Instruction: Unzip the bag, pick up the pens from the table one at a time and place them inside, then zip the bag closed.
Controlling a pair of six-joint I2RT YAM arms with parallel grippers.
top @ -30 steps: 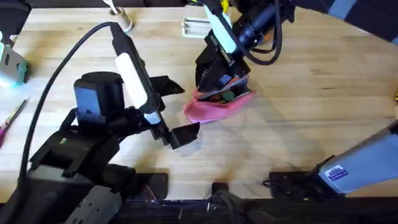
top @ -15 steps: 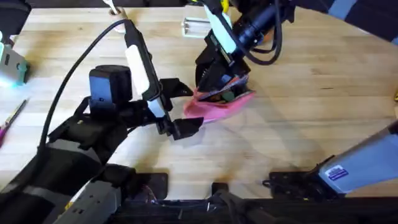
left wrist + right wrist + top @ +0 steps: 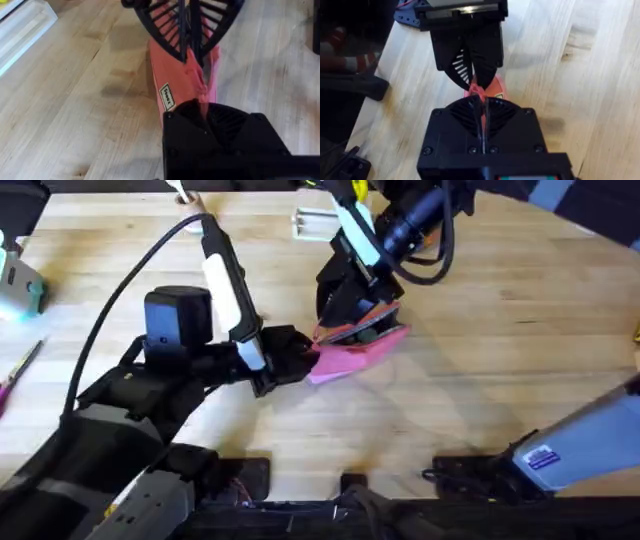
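Since the earlier overhead frames, the left gripper [image 3: 300,352] has advanced rightward from open table onto the near end of the bag [image 3: 355,350], its formerly spread fingers now drawn together there; the right gripper [image 3: 352,308] remains on the same end.

Overhead: the bag lies on the table [image 3: 480,370] slightly right of centre, a pink pouch reaching rightward from the two grippers. The left gripper pinches its left end; the right gripper, reaching in from the back of the table, sits on its upper left end.

Left wrist: the left gripper [image 3: 202,107] is clenched on the bag [image 3: 167,82], pink fabric bunched at its black fingertips. A small white label [image 3: 167,96] shows on the bag's side. Beyond, the right gripper [image 3: 186,50] has its ribbed black fingers pressed nearly together on the bag's upper edge.

Right wrist: the right gripper [image 3: 481,107] is closed on a fold of the bag [image 3: 490,90]. Facing it, the left gripper [image 3: 472,75] grips the same pink edge, fingers tapering to a tight pinch.
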